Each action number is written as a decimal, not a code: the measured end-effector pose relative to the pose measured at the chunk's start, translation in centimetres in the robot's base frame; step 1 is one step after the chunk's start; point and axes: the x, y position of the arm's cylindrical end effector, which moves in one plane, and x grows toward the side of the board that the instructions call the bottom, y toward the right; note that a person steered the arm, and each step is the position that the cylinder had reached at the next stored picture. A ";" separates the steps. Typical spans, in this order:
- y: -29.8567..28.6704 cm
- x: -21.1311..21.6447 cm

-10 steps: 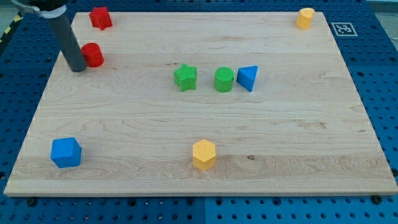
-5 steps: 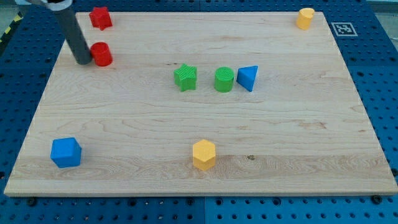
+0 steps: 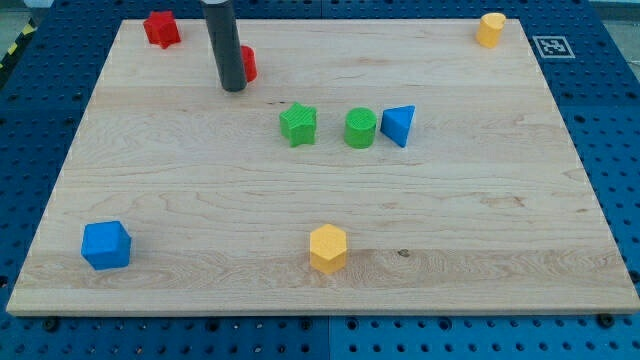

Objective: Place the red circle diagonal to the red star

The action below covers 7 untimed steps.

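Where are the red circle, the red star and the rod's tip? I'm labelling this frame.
red circle point(image 3: 248, 63), camera view, its visible right edge beside the rod.
red star point(image 3: 160, 28), camera view, its top face.
my tip point(image 3: 233, 88), camera view, the rod's very end.

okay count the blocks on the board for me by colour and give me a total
Red: 2, the red star and the red circle, which is partly hidden behind my tip.
Green: 2, the green star and the green cylinder.
Blue: 2, the blue cube and the blue triangle.
Yellow: 2, the yellow hexagon and the yellow block.
Total: 8.
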 end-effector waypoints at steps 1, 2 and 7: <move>0.2 -0.1; -2.2 -0.1; -2.2 -2.9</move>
